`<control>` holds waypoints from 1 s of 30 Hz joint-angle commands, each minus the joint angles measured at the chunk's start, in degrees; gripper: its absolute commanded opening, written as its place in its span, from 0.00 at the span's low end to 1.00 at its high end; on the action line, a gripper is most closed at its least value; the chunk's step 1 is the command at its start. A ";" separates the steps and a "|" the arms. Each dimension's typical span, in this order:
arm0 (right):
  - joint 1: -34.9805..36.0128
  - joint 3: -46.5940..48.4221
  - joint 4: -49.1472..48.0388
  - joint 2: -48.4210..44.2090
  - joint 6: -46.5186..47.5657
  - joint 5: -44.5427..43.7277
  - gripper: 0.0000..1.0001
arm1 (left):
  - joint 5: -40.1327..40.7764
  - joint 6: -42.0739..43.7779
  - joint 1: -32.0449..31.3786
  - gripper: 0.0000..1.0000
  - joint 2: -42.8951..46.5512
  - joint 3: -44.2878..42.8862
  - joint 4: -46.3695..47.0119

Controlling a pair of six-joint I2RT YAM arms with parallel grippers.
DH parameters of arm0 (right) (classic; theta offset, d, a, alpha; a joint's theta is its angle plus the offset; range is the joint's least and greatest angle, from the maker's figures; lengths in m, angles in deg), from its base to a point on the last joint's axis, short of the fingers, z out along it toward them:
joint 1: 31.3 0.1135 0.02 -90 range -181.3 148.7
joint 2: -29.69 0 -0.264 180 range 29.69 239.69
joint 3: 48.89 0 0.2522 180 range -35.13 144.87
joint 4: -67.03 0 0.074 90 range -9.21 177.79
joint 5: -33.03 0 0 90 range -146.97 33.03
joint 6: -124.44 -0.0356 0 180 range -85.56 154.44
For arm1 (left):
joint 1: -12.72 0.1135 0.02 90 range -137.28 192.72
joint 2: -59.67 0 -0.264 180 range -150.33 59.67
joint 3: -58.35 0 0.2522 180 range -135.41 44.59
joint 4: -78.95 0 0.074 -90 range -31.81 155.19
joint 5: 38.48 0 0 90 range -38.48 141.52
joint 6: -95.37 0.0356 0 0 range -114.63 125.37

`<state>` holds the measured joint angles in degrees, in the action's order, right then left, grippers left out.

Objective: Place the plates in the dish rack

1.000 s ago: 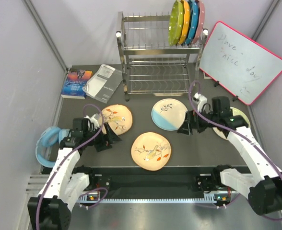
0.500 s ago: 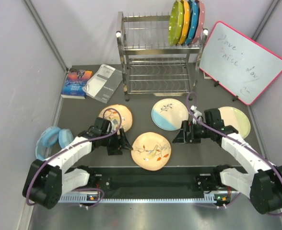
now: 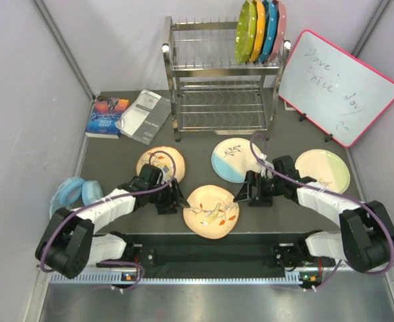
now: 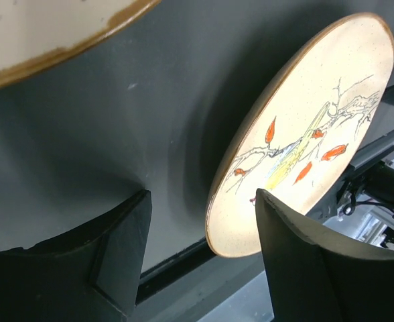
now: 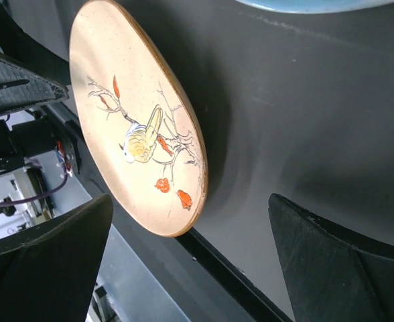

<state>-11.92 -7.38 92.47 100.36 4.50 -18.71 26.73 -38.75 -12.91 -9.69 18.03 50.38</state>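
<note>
Bird plate [image 3: 211, 210]: round, glossy cream-orange glaze, fine speckle, thin brown rim, painted bird on a branch with red leaves. It lies flat on the dark matte mat [image 3: 197, 144], closest to the arm bases.

Left gripper [image 3: 177, 200] is low at its left rim and right gripper [image 3: 240, 194] low at its right rim. Both pincers are spread wide and hold nothing.
- Left wrist view: the bird plate [image 4: 304, 134] edge runs behind one blunt black finger [image 4: 297, 268]. Can't tell if they touch.
- Right wrist view: the bird plate [image 5: 140, 127] rim falls in the gap of the right gripper [image 5: 190, 201], clear of both fingers.

Other plates are flat on the mat, none racked:
- left orange plate [image 3: 159, 163], partly under the left arm
- half-blue plate [image 3: 236, 159]
- pale plate [image 3: 322, 170]

Dish rack [image 3: 217, 74] stands at the far edge: shiny wire, two tiers. Four polka-dotted plates [image 3: 260, 30] stand upright at the right end of its top slots; the other slots are free.

Delta vs 0.5 s ago: the left gripper slid right and the right gripper slid left and nearer, both closing on the bird plate. The plates haven't shifted. Vs 1 s ago, the right arm no longer covers the pale plate.
</note>
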 commanded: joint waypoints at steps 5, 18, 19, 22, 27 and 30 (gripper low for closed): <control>3.12 -2.69 -8.42 1.48 -5.57 1.11 1.00 | 0.19 -2.82 -4.68 0.62 -4.20 -0.58 10.76; 7.34 -7.35 -14.85 4.39 -13.83 1.99 1.00 | 0.10 -4.93 -9.27 0.00 -13.34 -6.21 16.83; 7.52 -8.14 -14.76 3.25 -14.01 2.08 1.00 | -0.51 -4.75 -9.27 0.00 -14.04 -6.83 17.26; 7.87 -8.76 -14.76 1.84 -14.45 2.96 1.00 | -1.74 -5.19 -9.27 0.00 -15.45 -7.71 18.50; 8.22 -9.46 -22.97 3.50 -19.61 6.64 1.00 | 0.27 -4.22 -9.09 0.00 -15.80 -7.98 21.83; 8.92 -8.42 -35.00 7.62 -26.37 11.39 1.00 | 0.45 -3.61 -9.09 0.00 -17.12 -8.85 23.50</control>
<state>-6.74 -15.32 73.56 102.97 -12.54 -16.80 22.75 -40.74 -20.93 -24.47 12.74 63.99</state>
